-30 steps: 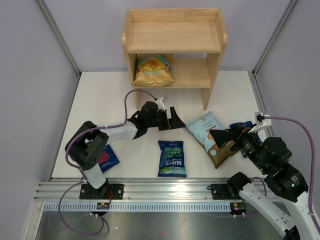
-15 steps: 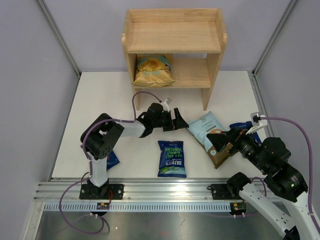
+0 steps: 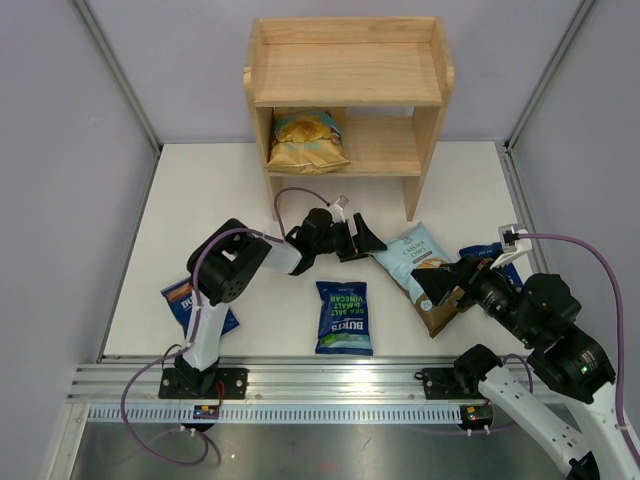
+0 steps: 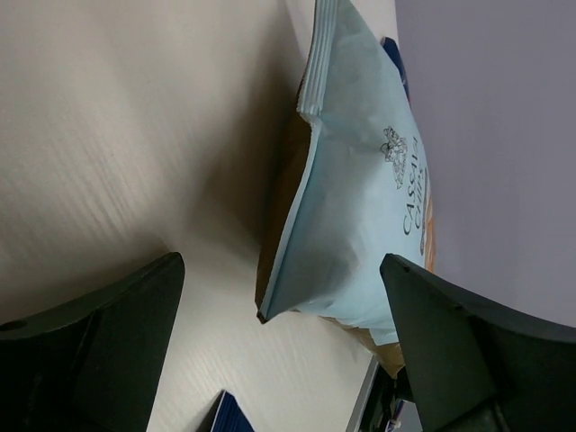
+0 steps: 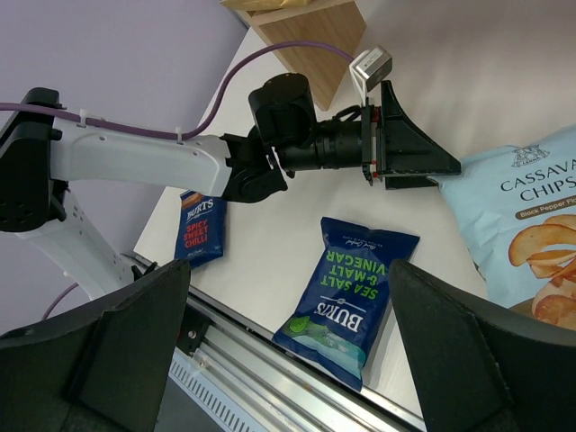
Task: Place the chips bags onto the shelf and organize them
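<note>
Advanced rightward, left jaws gape empty beside the Cassava Chips bag (image 3: pixel 408 256).

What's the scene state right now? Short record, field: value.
shelf: top tier bare; yellow Chips bag on lower tier, left side
table: Cassava Chips bag, green-lettered Burts bag, red-lettered Burts bag, another dark-blue bag partly hidden
left gripper: open, low over the table, facing the Cassava Chips bag
right gripper: open, holding nothing, above the Cassava Chips bag's near end
to shelve: four bags
</note>
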Robot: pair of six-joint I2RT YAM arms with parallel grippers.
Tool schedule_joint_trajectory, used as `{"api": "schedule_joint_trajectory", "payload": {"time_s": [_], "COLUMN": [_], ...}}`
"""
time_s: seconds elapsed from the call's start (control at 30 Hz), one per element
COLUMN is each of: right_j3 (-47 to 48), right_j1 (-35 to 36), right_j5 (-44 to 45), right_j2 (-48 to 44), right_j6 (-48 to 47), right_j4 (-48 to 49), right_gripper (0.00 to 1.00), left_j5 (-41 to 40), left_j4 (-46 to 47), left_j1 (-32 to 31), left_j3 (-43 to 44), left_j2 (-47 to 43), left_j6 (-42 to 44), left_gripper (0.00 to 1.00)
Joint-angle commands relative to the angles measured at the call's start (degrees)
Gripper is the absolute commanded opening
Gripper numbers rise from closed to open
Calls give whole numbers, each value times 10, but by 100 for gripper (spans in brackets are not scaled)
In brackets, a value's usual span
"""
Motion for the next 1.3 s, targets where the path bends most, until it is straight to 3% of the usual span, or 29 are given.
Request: {"api": "schedule_joint_trajectory", "payload": {"time_s": [0.0,0.33,0.6,0.93,1.13,1.27], "right_j3": [9,6,6,-6,-15,-16], "right_j1": [-2,-3,-2,-3,-2,-2], "right_j5": [-12,-11,-6,19,23,72], "right_j2": [7,-1,-4,-7,-7,-9], "right_j6": [-3,7,5,1,7,25], "right_j4": [11,9,4,3,3,-8], "right_gripper": [99,99,99,99,99,99], "left_j5": [27,52,65,36,-11,-38], "left_j4": [79,157,281,468,553,573], "left_j1": [-4,-22,-23,-23,-23,-23], "left_j3": [22,41,23,-99,-202,-261], "left_j2": [28,75,95,45,-50,-123], "left_j6": [-31,-83,-130,-174,-150,-137], "left_gripper": [93,77,38,3,0,0]}}
